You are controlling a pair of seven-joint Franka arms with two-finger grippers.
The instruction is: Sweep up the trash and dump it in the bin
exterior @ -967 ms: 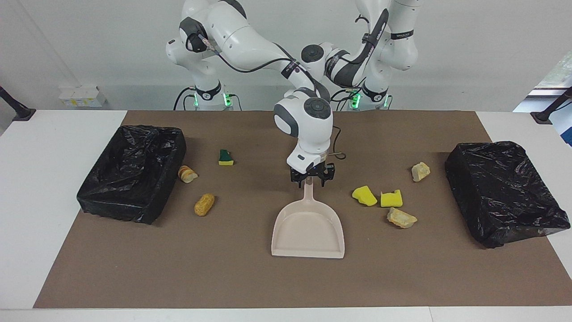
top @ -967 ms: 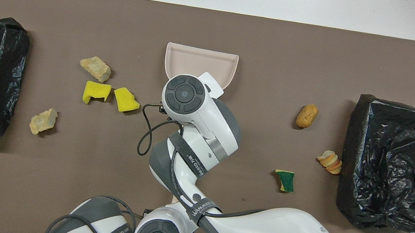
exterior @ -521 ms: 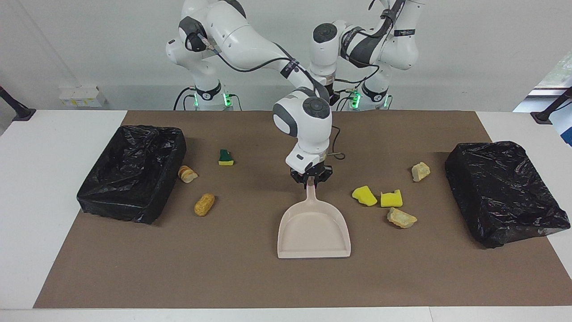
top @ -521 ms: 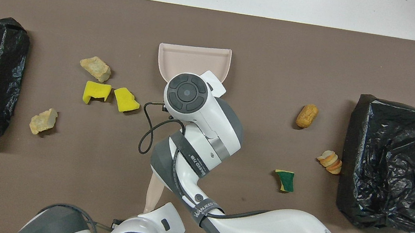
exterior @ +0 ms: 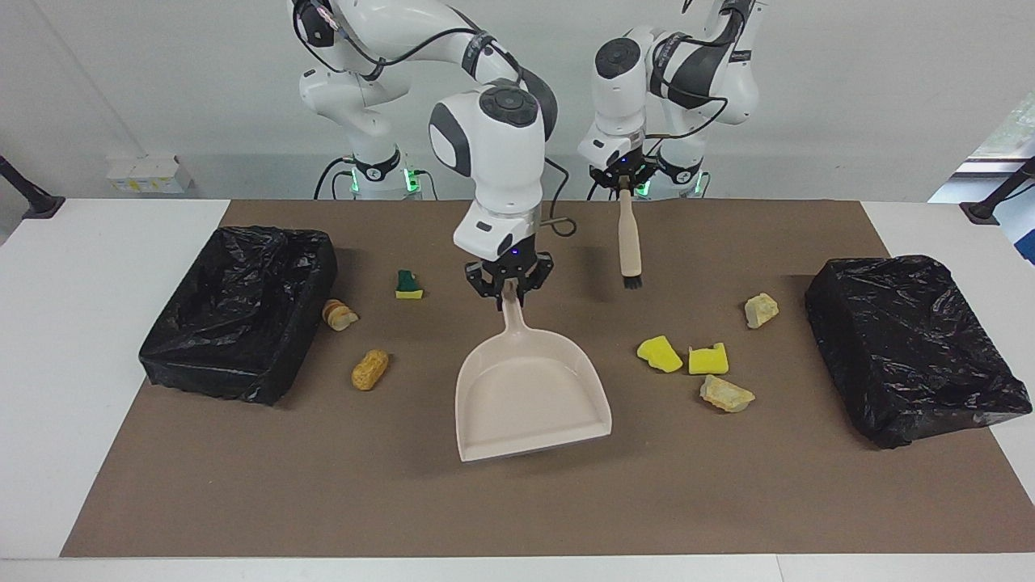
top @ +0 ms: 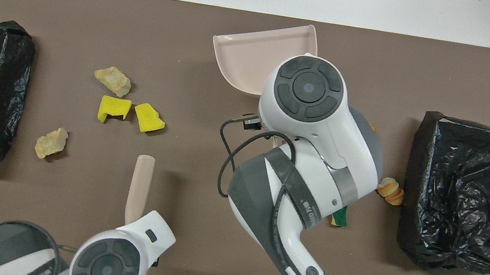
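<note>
My right gripper [exterior: 509,291] is shut on the handle of the beige dustpan [exterior: 530,396], which hangs tilted above the mat's middle. In the overhead view the wrist hides that gripper and only the pan's mouth [top: 256,57] shows. My left gripper [exterior: 623,179] is shut on the top of the brush [exterior: 629,242], which hangs bristles down over the mat near the robots. Trash lies on the mat: a green-faced sponge [exterior: 408,284], a bread slice [exterior: 340,314] and a roll [exterior: 369,369] toward the right arm's end. Two yellow sponges [exterior: 659,353] [exterior: 707,359] and two tan pieces [exterior: 726,394] [exterior: 761,309] lie toward the left arm's end.
A bin [exterior: 242,311] lined with a black bag stands at the right arm's end of the brown mat. A second black-bagged box [exterior: 914,347] stands at the left arm's end. White table [exterior: 97,339] borders the mat.
My right gripper closed on the dustpan handle, then lifted the pan and carried it toward the right arm's end. My left arm raised the brush and swung it out toward its own end.
</note>
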